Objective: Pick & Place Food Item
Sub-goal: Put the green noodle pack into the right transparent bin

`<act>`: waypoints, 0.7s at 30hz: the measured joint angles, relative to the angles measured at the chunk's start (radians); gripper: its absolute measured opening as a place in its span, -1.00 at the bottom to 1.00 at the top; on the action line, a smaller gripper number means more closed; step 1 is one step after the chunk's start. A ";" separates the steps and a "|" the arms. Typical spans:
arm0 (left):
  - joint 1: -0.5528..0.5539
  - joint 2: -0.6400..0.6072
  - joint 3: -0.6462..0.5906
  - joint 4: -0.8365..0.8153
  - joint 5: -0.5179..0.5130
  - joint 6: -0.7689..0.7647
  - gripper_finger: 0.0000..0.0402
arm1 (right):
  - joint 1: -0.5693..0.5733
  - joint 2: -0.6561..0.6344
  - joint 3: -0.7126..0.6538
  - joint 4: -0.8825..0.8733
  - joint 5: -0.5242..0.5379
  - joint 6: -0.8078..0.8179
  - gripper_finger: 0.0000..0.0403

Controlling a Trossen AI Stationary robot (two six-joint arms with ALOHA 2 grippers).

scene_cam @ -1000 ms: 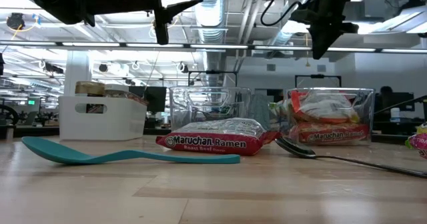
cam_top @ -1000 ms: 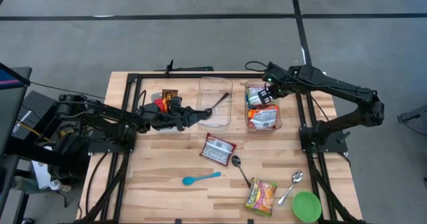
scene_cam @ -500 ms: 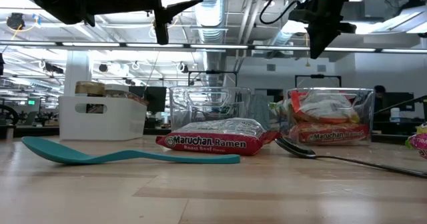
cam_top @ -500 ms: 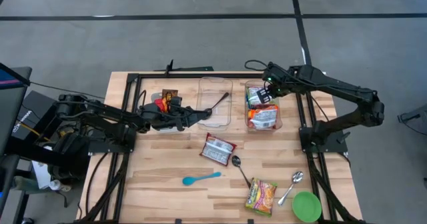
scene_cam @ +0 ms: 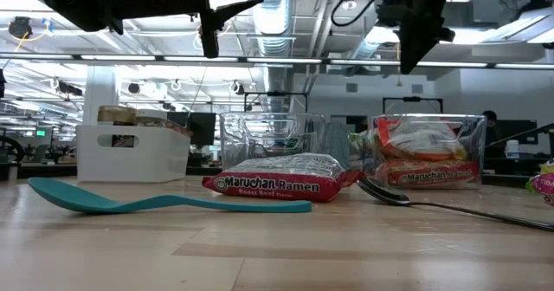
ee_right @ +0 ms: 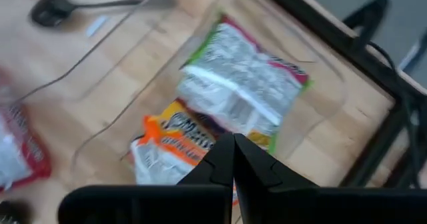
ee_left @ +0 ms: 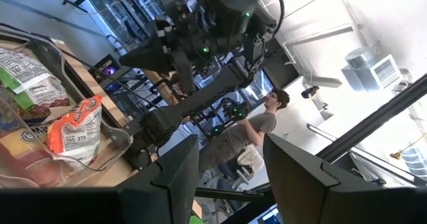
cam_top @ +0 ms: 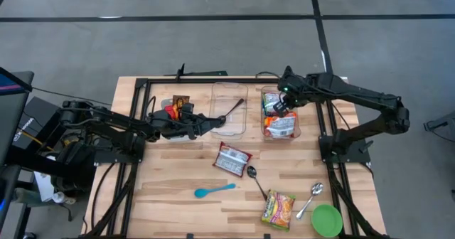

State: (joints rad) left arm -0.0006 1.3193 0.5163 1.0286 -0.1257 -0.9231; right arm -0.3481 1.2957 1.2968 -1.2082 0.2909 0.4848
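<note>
Two ramen packets lie flat on the table: a red one (cam_top: 232, 158) at the middle and a pink-and-yellow one (cam_top: 278, 209) near the front edge. More packets (ee_right: 243, 91) lie in a clear bin (cam_top: 296, 127) at the back right. My right gripper (cam_top: 277, 108) hangs shut above that bin, pointing steeply down, with nothing in it. My left gripper (cam_top: 215, 120) hovers open and empty at the near left edge of a second clear bin (cam_top: 242, 89), pointing toward the table's right.
A black spoon (cam_top: 234, 108) lies in the middle clear bin. A teal spoon (cam_top: 215, 190), two metal spoons (cam_top: 254, 178) (cam_top: 311, 198) and a green bowl (cam_top: 327, 220) sit toward the front. A white bin (scene_cam: 132, 151) stands at the back left. A person (ee_left: 257, 127) shows beyond the table.
My right gripper has swung a little toward the table's left above the packet bin and rolled slightly about its own axis, staying shut.
</note>
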 joint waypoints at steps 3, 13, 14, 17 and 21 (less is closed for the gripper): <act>0.000 0.000 0.000 0.000 0.000 -0.026 -0.19 | 0.030 0.000 0.000 0.004 -0.036 -0.019 -1.00; 0.000 0.000 0.000 0.000 0.009 -0.028 -0.19 | 0.191 -0.003 0.000 0.012 -0.164 0.020 -1.00; 0.000 0.000 0.000 0.000 0.019 -0.028 -0.19 | 0.213 -0.007 0.000 0.014 -0.171 0.030 -1.00; 0.000 0.000 0.000 0.003 0.044 -0.028 -0.19 | 0.285 -0.018 0.000 0.016 -0.209 0.060 -1.00; 0.000 0.000 0.000 0.013 0.098 -0.028 -0.19 | 0.391 -0.040 0.000 0.022 -0.246 0.107 -1.00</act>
State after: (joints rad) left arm -0.0006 1.3190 0.5163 1.0418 -0.0273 -0.9507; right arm 0.0429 1.2557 1.2968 -1.1862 0.0452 0.5922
